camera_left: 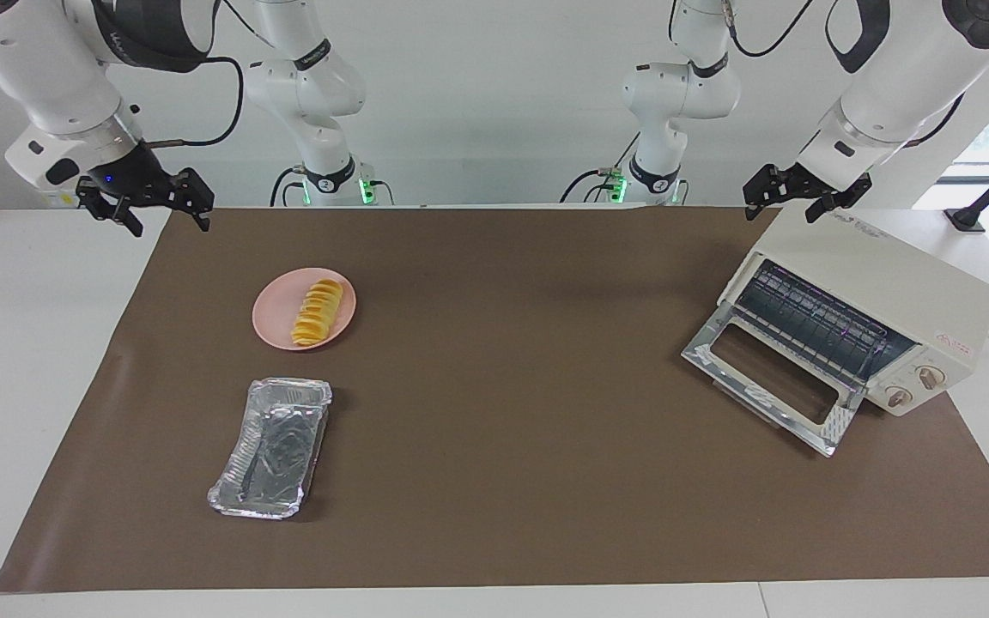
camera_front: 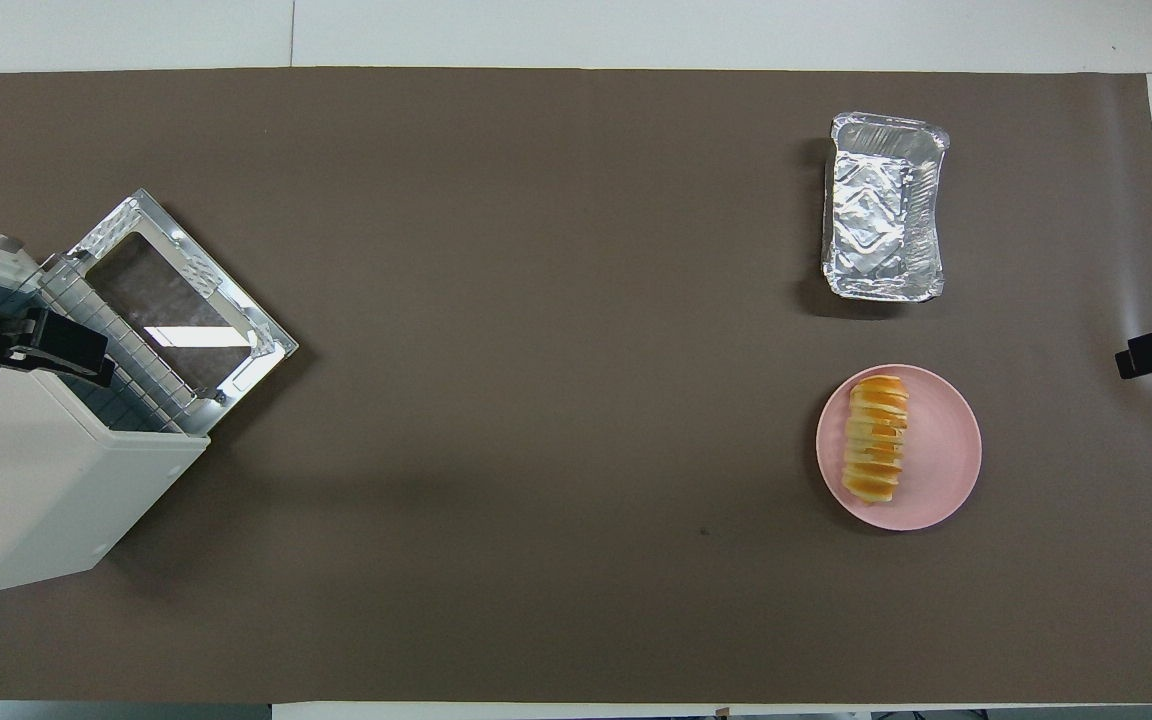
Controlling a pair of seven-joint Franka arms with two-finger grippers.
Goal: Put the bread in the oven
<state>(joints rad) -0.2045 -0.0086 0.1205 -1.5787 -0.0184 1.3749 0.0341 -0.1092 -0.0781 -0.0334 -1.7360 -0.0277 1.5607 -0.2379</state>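
Note:
The bread (camera_left: 317,312), a ridged golden loaf, lies on a pink plate (camera_left: 276,322) toward the right arm's end of the table; it also shows in the overhead view (camera_front: 876,438). The cream-white oven (camera_left: 889,283) stands toward the left arm's end, its glass door (camera_left: 765,373) dropped open and the wire rack (camera_left: 812,322) showing. My right gripper (camera_left: 168,225) hangs open and empty over the mat's edge, apart from the plate. My left gripper (camera_left: 782,213) hangs open and empty over the oven's top (camera_front: 46,350).
A crinkled silver foil tray (camera_left: 271,451) lies farther from the robots than the plate. A brown mat (camera_left: 512,412) covers the table between plate and oven. The oven's two knobs (camera_left: 915,386) sit beside the door.

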